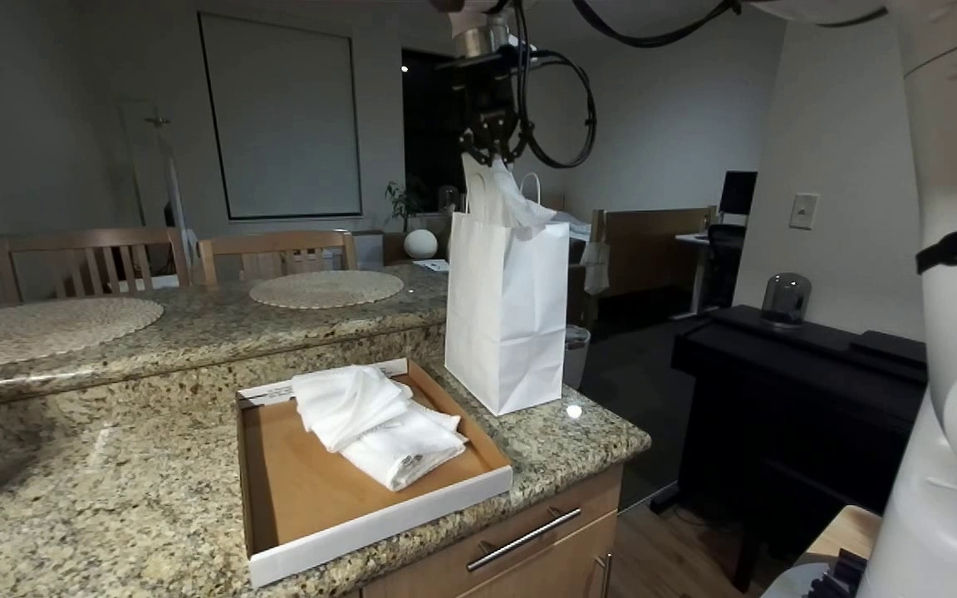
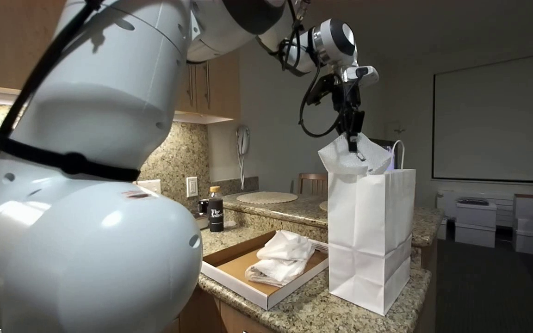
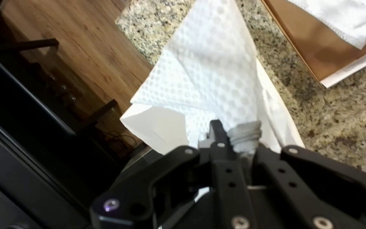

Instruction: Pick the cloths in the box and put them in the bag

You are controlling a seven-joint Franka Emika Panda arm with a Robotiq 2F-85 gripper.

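Note:
Above the bag's mouth, my gripper (image 1: 493, 158) (image 2: 353, 144) is shut on a white cloth (image 1: 520, 203) (image 2: 338, 155). The dotted fabric (image 3: 214, 63) is bunched between the fingers in the wrist view and fans out over the rim. Its lower part drapes at the top of the bag (image 1: 512, 324) (image 2: 359, 231), which stands upright with loop handles; how far it hangs inside cannot be made out. More cloths (image 1: 379, 423) (image 2: 285, 252) lie in a loose folded pile in the box (image 1: 387, 525) (image 2: 243, 282), beside the bag. A corner of that box (image 3: 316, 47) shows in the wrist view.
The granite counter (image 1: 138, 482) ends in a rounded corner close beside the bag. Behind rises a higher ledge with woven placemats (image 1: 327, 288). A dark bottle (image 2: 215, 212) stands past the box. Beyond the counter's edge are a wooden floor (image 3: 84, 63) and a black piano-like cabinet (image 1: 777, 399).

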